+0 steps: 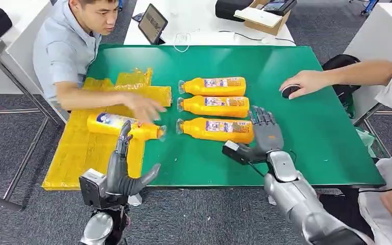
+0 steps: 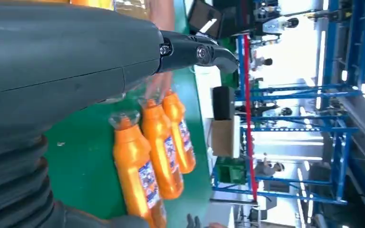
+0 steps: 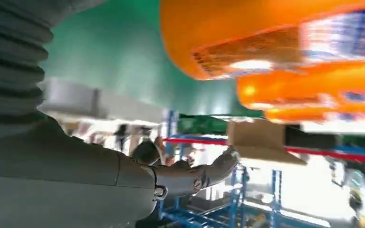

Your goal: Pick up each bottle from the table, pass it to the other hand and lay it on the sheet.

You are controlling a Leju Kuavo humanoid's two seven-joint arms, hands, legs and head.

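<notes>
Green table (image 1: 311,127) is serving as the work surface, with grey carpet showing around it.

Bottles, orange, four counted. Three are lying side by side near the table's middle: far bottle (image 1: 213,86), middle bottle (image 1: 214,106), near bottle (image 1: 216,129), caps pointing toward the yellow sheet (image 1: 76,153). The fourth bottle (image 1: 125,126) is lying on that sheet, which is overhanging the table's left edge.

Right hand (image 1: 264,133) is hovering just beside the near bottle's base, fingers spread, holding nothing. Left hand (image 1: 125,171) is hanging at the table's near edge, fingers apart and empty, just short of the fourth bottle.

Persons: one person's blurred hand (image 1: 145,108) is reaching over the sheet; another person's hand (image 1: 303,81) is resting on a dark mouse (image 1: 290,91) right of the bottles, with bare green between.
</notes>
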